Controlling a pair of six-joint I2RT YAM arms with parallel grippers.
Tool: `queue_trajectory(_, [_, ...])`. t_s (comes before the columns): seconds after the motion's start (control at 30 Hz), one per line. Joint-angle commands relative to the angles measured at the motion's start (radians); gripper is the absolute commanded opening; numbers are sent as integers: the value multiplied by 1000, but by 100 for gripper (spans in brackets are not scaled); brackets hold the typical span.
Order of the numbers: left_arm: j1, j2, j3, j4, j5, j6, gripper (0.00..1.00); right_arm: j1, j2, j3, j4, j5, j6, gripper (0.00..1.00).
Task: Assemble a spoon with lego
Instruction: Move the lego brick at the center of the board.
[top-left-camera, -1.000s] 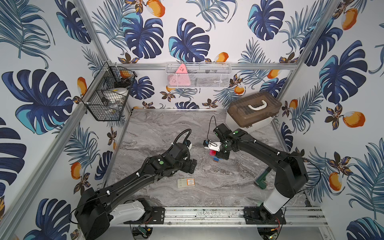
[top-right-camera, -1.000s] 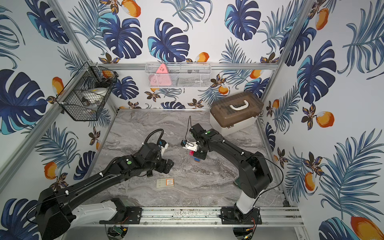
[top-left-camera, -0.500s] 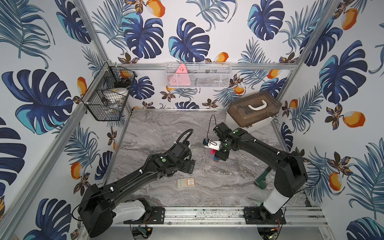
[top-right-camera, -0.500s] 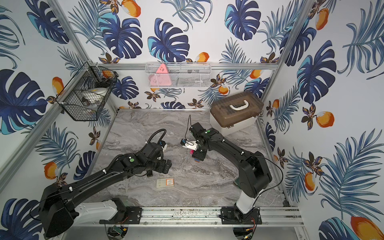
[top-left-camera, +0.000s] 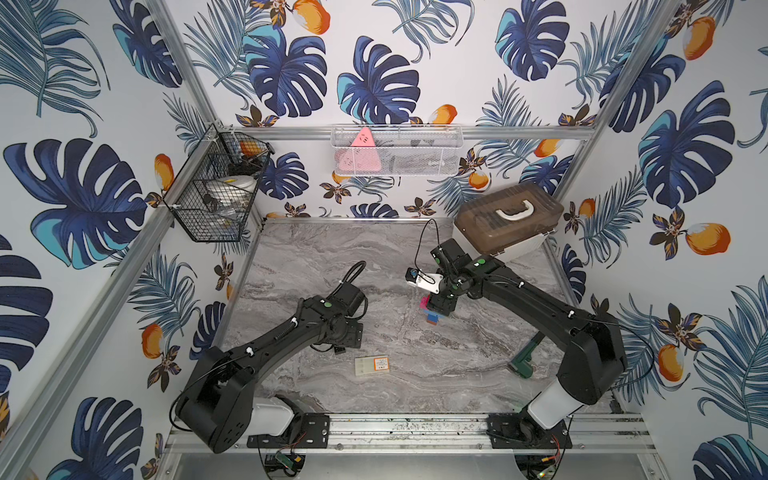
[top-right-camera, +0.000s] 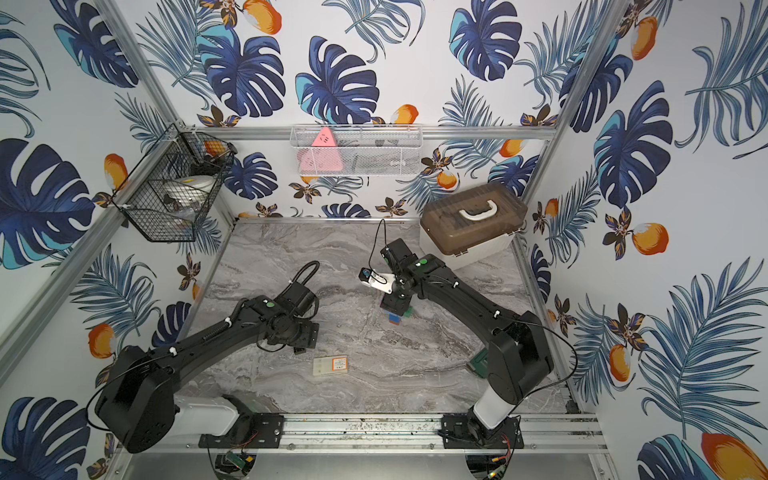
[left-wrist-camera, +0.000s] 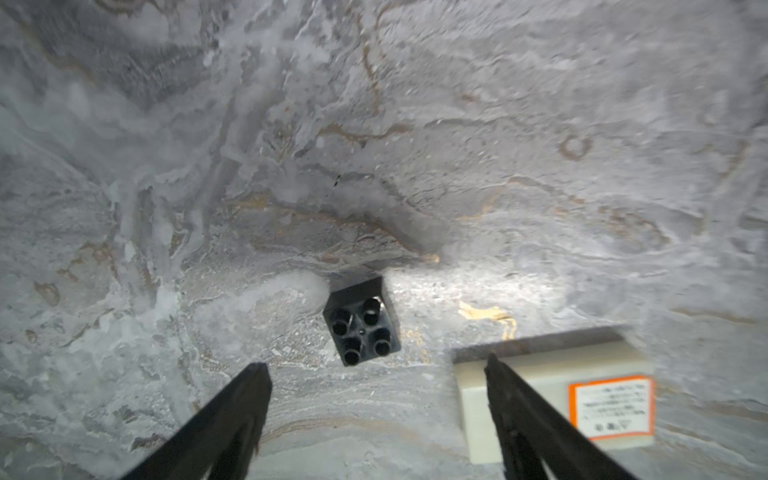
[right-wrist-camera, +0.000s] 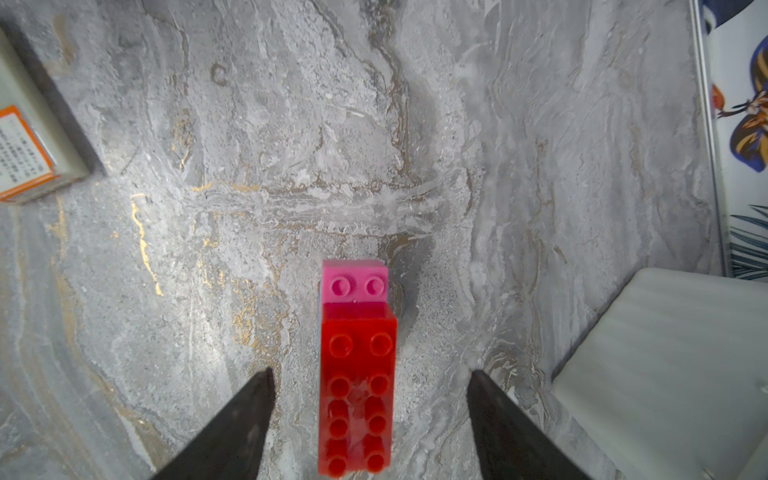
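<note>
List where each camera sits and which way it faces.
Top views: high up, looking down on the marble table; left arm and right arm show.
Left wrist: on the left arm, looking down past the open left gripper at a black brick.
Right wrist: on the right arm, looking down past the open right gripper at a red brick and pink brick.
Shared: the beige box shows in both wrist views.

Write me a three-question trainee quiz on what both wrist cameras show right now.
1. True or false: the right end effector is clamped on the red brick.
2. Fill in: the lone brick before the left end effector is ____.
3. The lower brick past the red brick's end is: A pink, B green, C orange.
Key: 1 false; 2 black; 3 A.
</note>
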Motion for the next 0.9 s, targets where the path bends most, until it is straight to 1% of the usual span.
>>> queue_trajectory(0.0, [29, 32, -27, 11, 29, -28, 82, 1, -5, 20, 36, -24, 7, 77])
queue_trajectory(0.1, [52, 51, -63, 83, 86, -50, 76, 1, -4, 28, 37, -24, 7, 77])
queue_trajectory(0.2, [58, 77, -68, 112, 93, -48, 66, 1, -11, 34, 40, -24, 1, 77])
queue_trajectory(0.37, [61, 135, -39, 142, 127, -28, 43, 1, -17, 42, 40, -15, 2, 77])
queue_trajectory(0.43, [58, 161, -20, 166, 170, -21, 29, 1, -20, 42, 38, -8, 3, 77])
queue_trajectory(0.47, [52, 176, -9, 173, 185, -17, 25, 0, -19, 41, 40, -3, 2, 77])
queue_trajectory(0.5, [37, 197, 16, 178, 195, -15, 23, -1, -18, 40, 41, 1, 3, 77])
queue_trajectory(0.7, [-111, 398, 207, 190, 237, -6, 26, -5, -10, 34, 37, 20, 9, 78])
queue_trajectory(0.77, [-149, 446, 256, 200, 237, -12, 27, -9, -11, 33, 32, 26, 9, 78])
queue_trajectory(0.87, [-178, 486, 301, 207, 244, -15, 35, -14, -15, 30, 29, 32, 10, 78])
